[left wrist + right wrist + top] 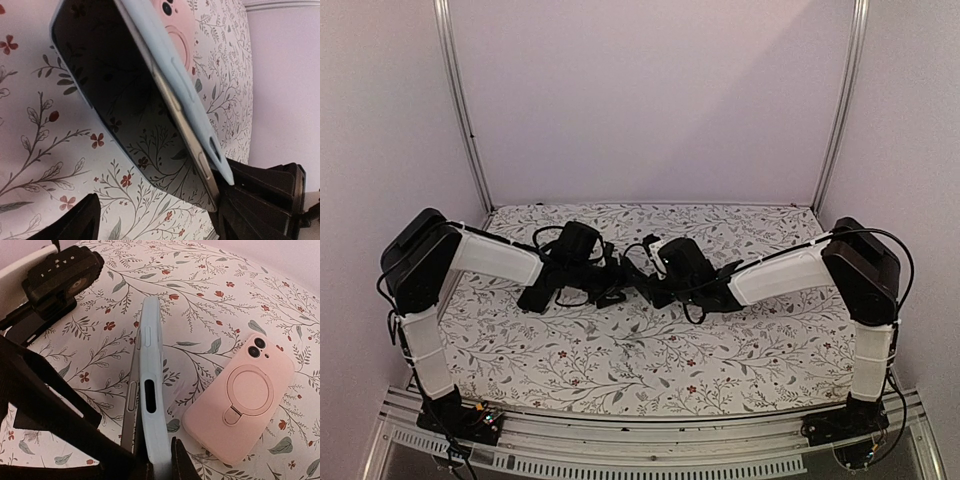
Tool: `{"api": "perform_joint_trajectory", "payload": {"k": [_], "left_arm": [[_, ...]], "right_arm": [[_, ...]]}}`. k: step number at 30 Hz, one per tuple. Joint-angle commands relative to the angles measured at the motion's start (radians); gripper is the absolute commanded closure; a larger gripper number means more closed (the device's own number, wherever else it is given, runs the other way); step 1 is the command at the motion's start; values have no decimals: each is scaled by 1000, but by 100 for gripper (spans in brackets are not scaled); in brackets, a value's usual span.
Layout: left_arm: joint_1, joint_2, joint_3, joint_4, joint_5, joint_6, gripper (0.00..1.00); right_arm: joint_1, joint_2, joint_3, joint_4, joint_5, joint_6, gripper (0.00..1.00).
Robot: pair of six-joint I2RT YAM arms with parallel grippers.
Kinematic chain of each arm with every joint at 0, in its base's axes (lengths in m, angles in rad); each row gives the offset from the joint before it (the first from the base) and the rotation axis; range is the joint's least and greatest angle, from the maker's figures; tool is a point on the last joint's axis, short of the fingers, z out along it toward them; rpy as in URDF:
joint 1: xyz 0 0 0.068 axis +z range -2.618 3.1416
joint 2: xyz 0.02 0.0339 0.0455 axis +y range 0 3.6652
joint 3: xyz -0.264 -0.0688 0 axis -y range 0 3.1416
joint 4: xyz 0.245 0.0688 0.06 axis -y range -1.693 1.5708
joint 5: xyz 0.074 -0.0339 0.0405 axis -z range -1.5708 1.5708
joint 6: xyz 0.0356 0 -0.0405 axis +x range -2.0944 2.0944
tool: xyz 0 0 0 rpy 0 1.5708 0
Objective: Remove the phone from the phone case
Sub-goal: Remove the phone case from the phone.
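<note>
Your right gripper point(155, 467) is clamped on the light blue phone case point(152, 385), held edge-up over the counter's middle. The phone point(131, 405) sits partly peeled out of it. Your left gripper point(605, 290) looks spread wide, gripping nothing. A pink case point(240, 400) lies flat nearby.

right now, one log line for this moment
right gripper shut on blue case | phone edge partly out | left gripper open | pink case flat

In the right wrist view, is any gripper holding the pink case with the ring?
No, the pink case lies flat on the table, apart from the right gripper, which clamps the blue case.
</note>
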Motion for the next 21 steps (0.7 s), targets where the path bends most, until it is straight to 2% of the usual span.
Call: {"api": "perform_joint_trajectory", "payload": {"k": [1, 10, 21], "left_arm": [[14, 21, -33, -63, 27, 12, 19], [34, 27, -72, -112, 10, 13, 23], [42, -31, -18, -95, 8, 23, 23]], "right_arm": [[9, 3, 53, 185, 52, -8, 100], [9, 26, 19, 223, 19, -16, 100], [13, 33, -3, 237, 5, -31, 100]]}}
